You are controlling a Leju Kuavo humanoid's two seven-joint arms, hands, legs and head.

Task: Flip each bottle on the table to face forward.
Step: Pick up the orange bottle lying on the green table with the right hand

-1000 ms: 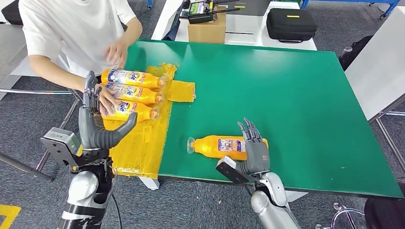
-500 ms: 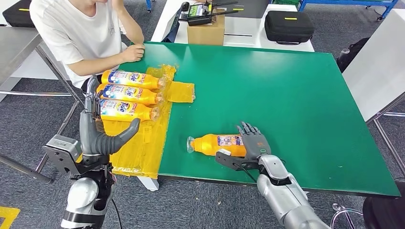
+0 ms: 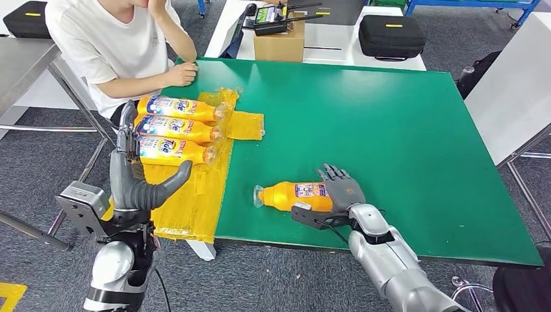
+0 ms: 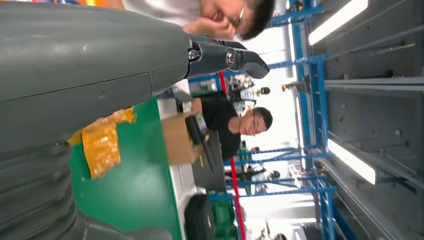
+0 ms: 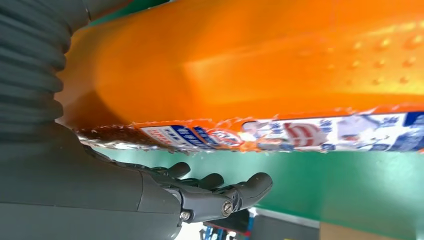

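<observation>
One orange bottle (image 3: 294, 195) lies on its side near the front edge of the green table (image 3: 390, 117), its clear cap toward the left and a small label up. My right hand (image 3: 341, 188) lies over its base end. In the right wrist view the orange bottle (image 5: 250, 65) sits close against the palm, and the fingers (image 5: 220, 192) reach past it with a strip of table between. Three more labelled orange bottles (image 3: 174, 129) lie side by side on a yellow plastic sheet (image 3: 188, 195) at the left. My left hand (image 3: 133, 179) stands raised and open just in front of them, holding nothing.
A person (image 3: 117, 45) in a white shirt sits at the table's far left corner with a fist on the table. A cardboard box (image 3: 281, 42) and a black case (image 3: 393, 32) stand on a white desk behind. A white table (image 3: 513, 91) adjoins on the right.
My right hand has tipped down from upright onto the lone bottle's base end. The person's hands have left the three bottles and drawn back. My left hand has stayed put.
</observation>
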